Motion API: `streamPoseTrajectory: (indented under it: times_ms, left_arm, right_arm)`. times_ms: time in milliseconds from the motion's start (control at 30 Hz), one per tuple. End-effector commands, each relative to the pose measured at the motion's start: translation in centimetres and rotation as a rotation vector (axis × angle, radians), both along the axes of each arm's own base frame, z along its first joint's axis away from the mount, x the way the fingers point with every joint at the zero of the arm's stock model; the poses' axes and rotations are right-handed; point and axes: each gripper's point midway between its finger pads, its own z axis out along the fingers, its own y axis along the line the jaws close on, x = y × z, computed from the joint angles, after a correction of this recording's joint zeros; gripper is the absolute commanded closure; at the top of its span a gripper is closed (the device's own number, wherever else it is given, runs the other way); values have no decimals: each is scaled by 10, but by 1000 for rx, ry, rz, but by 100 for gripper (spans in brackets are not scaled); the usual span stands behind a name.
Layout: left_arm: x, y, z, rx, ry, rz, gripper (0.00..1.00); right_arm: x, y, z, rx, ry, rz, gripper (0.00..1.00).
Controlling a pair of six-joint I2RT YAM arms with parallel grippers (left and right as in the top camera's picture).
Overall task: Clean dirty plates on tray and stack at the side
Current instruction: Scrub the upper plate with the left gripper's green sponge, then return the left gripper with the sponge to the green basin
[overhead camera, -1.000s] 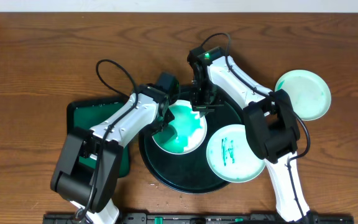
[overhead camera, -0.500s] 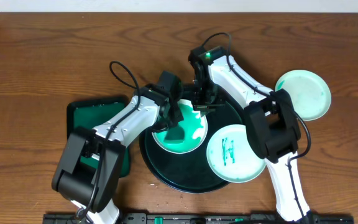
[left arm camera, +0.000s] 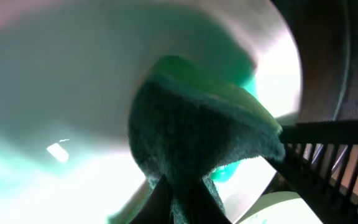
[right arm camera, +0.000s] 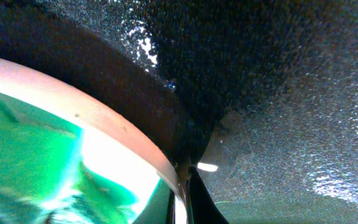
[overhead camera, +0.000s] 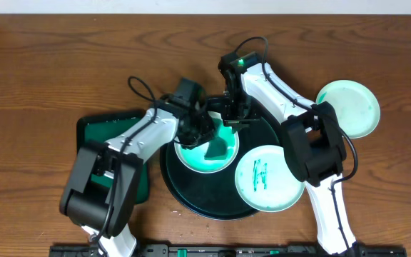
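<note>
One plate [overhead camera: 191,155] lies on the round dark tray [overhead camera: 191,200], smeared green. My left gripper [overhead camera: 204,135] is shut on a dark green cloth [overhead camera: 218,148] pressed onto that plate; in the left wrist view the cloth [left arm camera: 197,130] fills the middle above the left gripper [left arm camera: 188,208]. My right gripper [overhead camera: 232,118] is shut on the plate's far rim; the right wrist view shows the rim [right arm camera: 104,124] clamped in the right gripper [right arm camera: 185,190]. A second plate [overhead camera: 266,178] with a green scribble overlaps the tray's right edge. A third plate [overhead camera: 348,107] rests on the tabletop at the right.
A rectangular green tray [overhead camera: 105,132] sits at the left, partly under my left arm. Both arms cross over the round tray's far half. Brown wood tabletop [overhead camera: 63,64] surrounds everything.
My left gripper has dragged the cloth to the right across the plate, towards the right gripper. The right gripper has stayed on the rim.
</note>
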Motion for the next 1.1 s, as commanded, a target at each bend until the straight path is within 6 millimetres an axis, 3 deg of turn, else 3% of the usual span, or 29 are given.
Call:
streamPoseTrajectory:
  times_ms: [0,167,200,333,433,600,733,833,1067]
  left_arm:
    - [10,40,0,81,-9,92,93]
    - [21,67,41,109,-120,131,93]
    - [20,82,60,167,-174,153,93]
    - [3,123,87,356,-228,214,93]
    - [-13,147,96,473,-220,239,93]
    - [-34,182,93,649,-150,282,93]
    - [-35,203,86,693,-109,323,93]
    - [-33,231,80,754,-73,380,93]
    - [-39,288,49,808,83,492,93]
  right_arm:
    - [24,-26,-12,-81,-68,-45,99]
    - [29,-19,-12,-36,-91,4,99]
    - [31,-16,-12,-23,-103,16,99]
    - [36,-14,-13,-9,-123,42,99]
    - [38,-12,-13,5,-136,64,99]
    - [39,-12,-13,9,-139,77,99]
    - [37,-10,-11,21,-137,106,99]
    - [37,-8,-8,39,-144,131,99]
    - [37,-4,2,79,-166,229,99]
